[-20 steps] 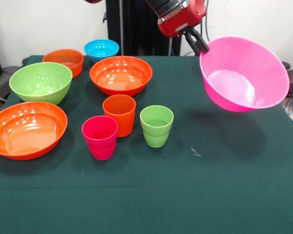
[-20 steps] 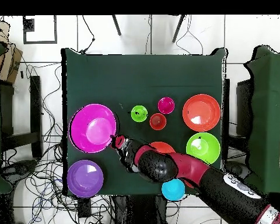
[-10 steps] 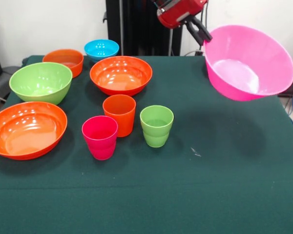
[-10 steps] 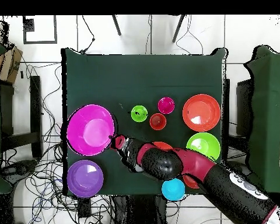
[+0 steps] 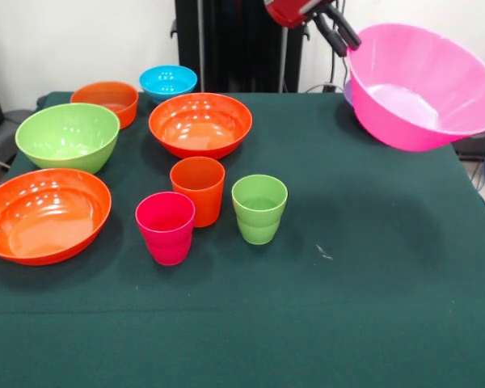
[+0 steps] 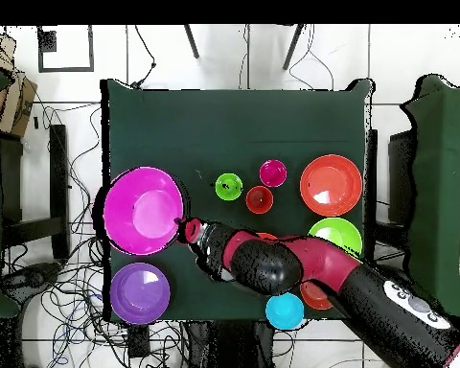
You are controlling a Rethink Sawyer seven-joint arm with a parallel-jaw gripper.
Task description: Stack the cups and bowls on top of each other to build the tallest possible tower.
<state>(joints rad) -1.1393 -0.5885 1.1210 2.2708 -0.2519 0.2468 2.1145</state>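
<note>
- While pinching the pink bowl's (image 5: 424, 85) left rim, the gripper (image 5: 345, 39) holds it tilted, clear of the table (image 5: 372, 291).
- Purple bowl (image 6: 140, 292) sits just beside: probably the tower's base.

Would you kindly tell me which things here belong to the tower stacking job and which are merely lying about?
Job:
pink bowl, held by the claw
purple bowl
green bowl
wide orange bowls
small orange bowl
blue bowl
orange cup
magenta cup
green cup

Lying about:
floor cables
cardboard box
</note>
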